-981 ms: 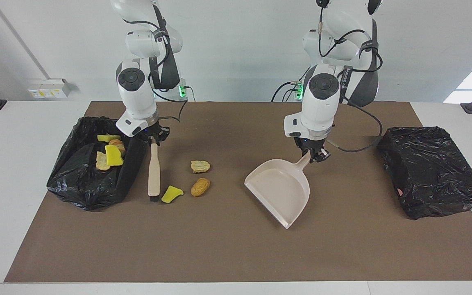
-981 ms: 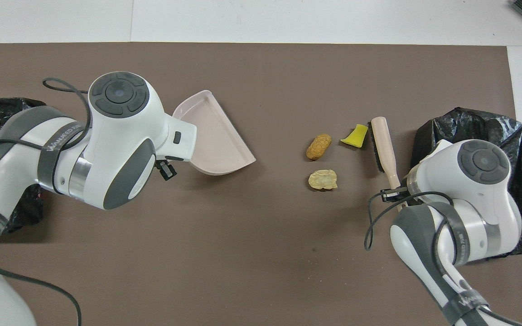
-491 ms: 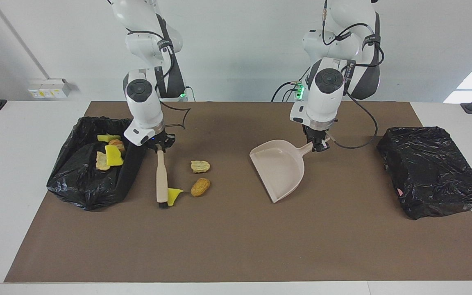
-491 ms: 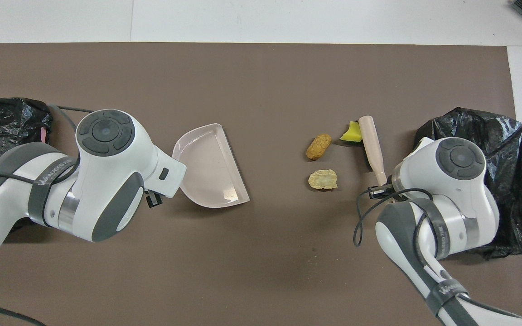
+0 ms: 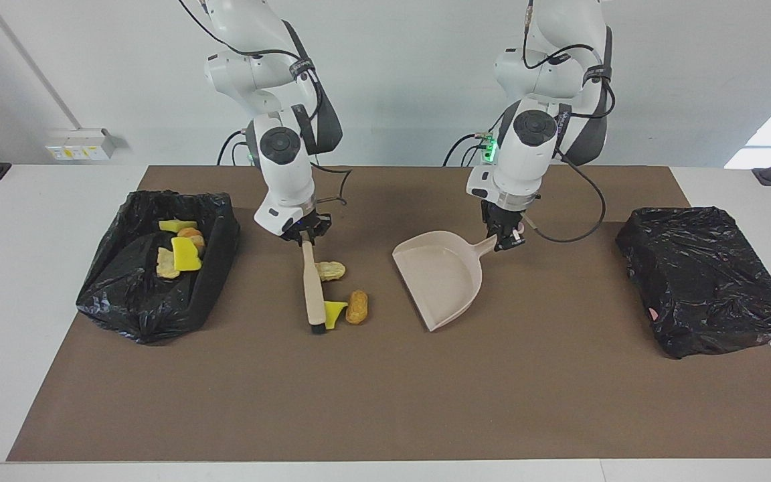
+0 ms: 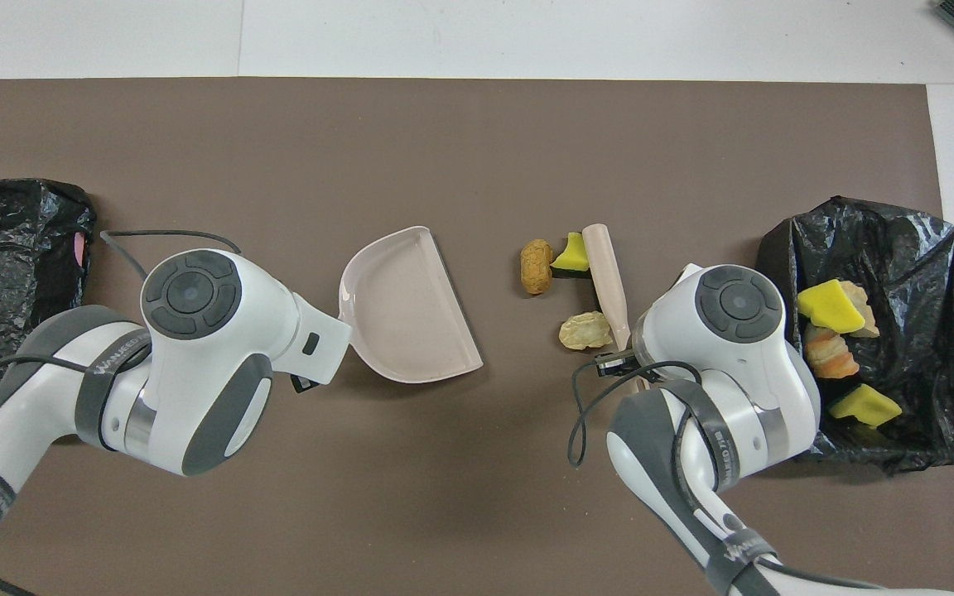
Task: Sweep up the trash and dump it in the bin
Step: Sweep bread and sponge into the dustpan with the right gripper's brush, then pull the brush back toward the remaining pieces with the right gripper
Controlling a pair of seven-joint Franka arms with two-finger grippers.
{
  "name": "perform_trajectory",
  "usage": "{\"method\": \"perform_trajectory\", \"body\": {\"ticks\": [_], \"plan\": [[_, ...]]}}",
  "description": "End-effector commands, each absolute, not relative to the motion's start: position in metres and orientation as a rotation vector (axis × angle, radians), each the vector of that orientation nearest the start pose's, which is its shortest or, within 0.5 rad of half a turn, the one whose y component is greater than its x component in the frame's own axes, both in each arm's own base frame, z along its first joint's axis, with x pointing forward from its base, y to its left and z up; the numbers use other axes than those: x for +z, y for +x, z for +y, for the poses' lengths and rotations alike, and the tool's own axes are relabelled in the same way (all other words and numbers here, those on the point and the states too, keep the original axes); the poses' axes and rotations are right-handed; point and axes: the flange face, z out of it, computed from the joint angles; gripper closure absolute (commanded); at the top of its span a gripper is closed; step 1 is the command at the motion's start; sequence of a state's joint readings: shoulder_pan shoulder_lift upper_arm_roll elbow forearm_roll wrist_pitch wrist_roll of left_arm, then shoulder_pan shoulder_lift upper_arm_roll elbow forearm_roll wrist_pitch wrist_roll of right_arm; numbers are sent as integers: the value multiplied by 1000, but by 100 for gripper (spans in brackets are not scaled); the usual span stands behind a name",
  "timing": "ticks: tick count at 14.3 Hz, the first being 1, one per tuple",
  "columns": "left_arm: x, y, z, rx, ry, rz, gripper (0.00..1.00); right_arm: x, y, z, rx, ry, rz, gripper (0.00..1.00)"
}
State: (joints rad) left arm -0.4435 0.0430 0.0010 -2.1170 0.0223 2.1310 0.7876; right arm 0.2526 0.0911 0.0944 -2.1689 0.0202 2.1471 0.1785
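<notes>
since a second ago, the brush (image 5: 312, 289) has been carried away from the open bin bag (image 5: 124, 308) toward the dustpan (image 5: 440, 278), with the yellow sponge piece (image 5: 334, 313) and a tan lump (image 5: 357, 306) pushed along and a paler lump (image 5: 330, 270) touched. its handle is clenched in the right gripper (image 5: 303, 235). the dustpan's handle is gripped by the left gripper (image 5: 507, 238), its mouth turned toward the scraps, probably to receive them. four scraps (image 5: 180, 249) lie in the bag already.

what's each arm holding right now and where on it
The right gripper is shut on the brush at the top end of its handle. The left gripper is shut on the dustpan at its handle's end.
</notes>
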Motion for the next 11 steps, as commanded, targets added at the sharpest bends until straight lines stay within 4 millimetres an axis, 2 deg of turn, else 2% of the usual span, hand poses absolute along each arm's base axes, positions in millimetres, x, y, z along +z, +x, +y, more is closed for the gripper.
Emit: {"method": "perform_trajectory", "body": {"ticks": [1, 3, 5, 7, 9, 11], "plan": [[387, 476, -242, -8, -2565, 1799, 100, 342, 510, 199, 174, -3102, -148, 100], [378, 470, -253, -15, -2556, 1811, 100, 337, 505, 226, 191, -3084, -161, 100], [377, 471, -254, -27, -2575, 1783, 100, 335, 507, 247, 195, -3069, -159, 100], [378, 472, -255, -44, -2600, 1745, 100, 341, 503, 275, 191, -3033, -190, 100], [378, 472, -255, -44, -2605, 1737, 100, 347, 501, 294, 198, -2976, -172, 100], [378, 472, -256, -45, -2624, 1709, 100, 356, 489, 325, 203, -2922, -199, 100]]}}
